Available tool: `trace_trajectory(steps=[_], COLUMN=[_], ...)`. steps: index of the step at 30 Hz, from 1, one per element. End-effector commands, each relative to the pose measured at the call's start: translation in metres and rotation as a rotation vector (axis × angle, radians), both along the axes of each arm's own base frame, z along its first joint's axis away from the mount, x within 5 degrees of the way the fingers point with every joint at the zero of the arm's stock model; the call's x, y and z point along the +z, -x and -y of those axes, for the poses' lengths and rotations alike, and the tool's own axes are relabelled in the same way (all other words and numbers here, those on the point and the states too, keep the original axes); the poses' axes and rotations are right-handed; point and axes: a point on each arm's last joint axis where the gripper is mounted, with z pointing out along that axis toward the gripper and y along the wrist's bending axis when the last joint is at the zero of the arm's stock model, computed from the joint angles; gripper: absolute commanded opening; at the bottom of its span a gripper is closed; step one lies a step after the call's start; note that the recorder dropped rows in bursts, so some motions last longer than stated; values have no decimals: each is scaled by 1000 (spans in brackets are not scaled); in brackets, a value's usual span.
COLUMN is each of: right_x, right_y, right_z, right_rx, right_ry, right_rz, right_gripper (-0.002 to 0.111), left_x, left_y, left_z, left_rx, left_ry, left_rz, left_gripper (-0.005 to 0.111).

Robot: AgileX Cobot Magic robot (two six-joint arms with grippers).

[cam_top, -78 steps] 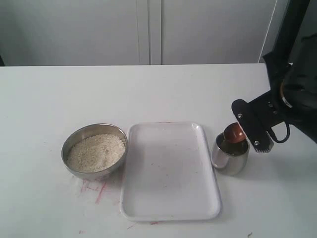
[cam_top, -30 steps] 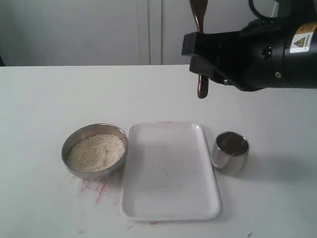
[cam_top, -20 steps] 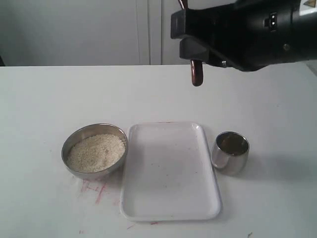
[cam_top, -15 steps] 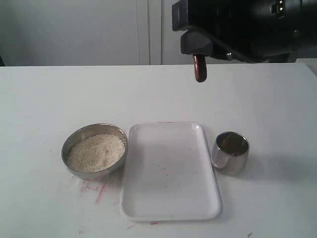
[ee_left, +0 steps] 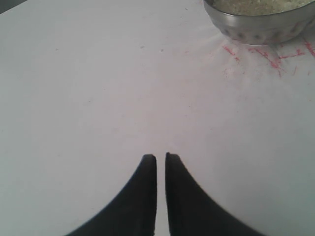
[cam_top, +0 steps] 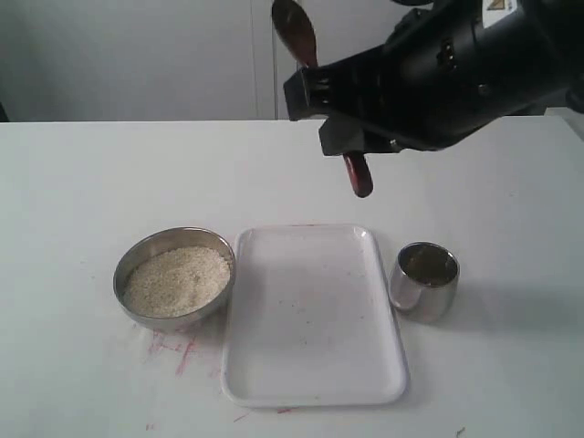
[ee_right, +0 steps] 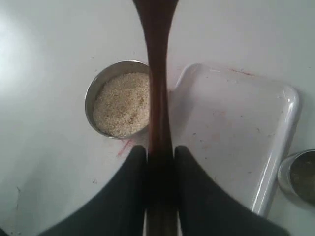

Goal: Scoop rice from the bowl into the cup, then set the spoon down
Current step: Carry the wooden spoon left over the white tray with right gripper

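My right gripper (cam_top: pixel 327 114) hangs high above the far end of the tray, shut on the handle of the reddish-brown wooden spoon (cam_top: pixel 357 175). The spoon is tilted, its oval scoop up and to the left, its handle end down. In the right wrist view the gripper (ee_right: pixel 160 152) clamps the spoon (ee_right: pixel 158 93) between the bowl (ee_right: pixel 91 101) of rice (ee_right: pixel 120 105) and the tray. The steel bowl (cam_top: pixel 133 260) with off-white rice (cam_top: pixel 176 280) stands left of the tray, the steel cup (cam_top: pixel 424 280) right of it. My left gripper (ee_left: pixel 161 157) is shut on nothing, low over the table near the bowl (ee_left: pixel 261 27).
A white rectangular tray (cam_top: pixel 310 315) lies between bowl and cup, also in the right wrist view (ee_right: pixel 231 128), where the cup (ee_right: pixel 299 177) shows at the edge. Red scribbles (cam_top: pixel 178 347) mark the white table in front of the bowl.
The right arm lifted the spoon out of the cup, carried it up and left, and has now tilted it so the scoop points up-left and the handle end hangs lower.
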Motion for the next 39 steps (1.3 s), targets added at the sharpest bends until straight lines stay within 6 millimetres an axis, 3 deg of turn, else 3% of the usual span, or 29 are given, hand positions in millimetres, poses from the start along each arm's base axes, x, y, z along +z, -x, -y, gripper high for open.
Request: trace_trajectory(steps=[1,10,24,33,39], right_x=[4,-3,-59,-83,-88], right_y=[-5,-23,-54,-72,-75], right_z=[-3,-16,-41,-52,-55], right_rx=[12,28,17,-105,-129], right_ry=[12,73,277,208,188], right_rz=[5,-99,-247,-302,-309], right_gripper=[0,0,0,0,0], left_x=[-8,-8,-8,-8,-8], left_y=[1,1,1,1,1], left_z=[0,0,0,0,0], left_rx=[-3,-3,-3,-3,-3], left_ry=[10,10,10,10,10], left_rz=[-64,-64,-64,-64,-64], left_gripper=[14,14,14,14,14])
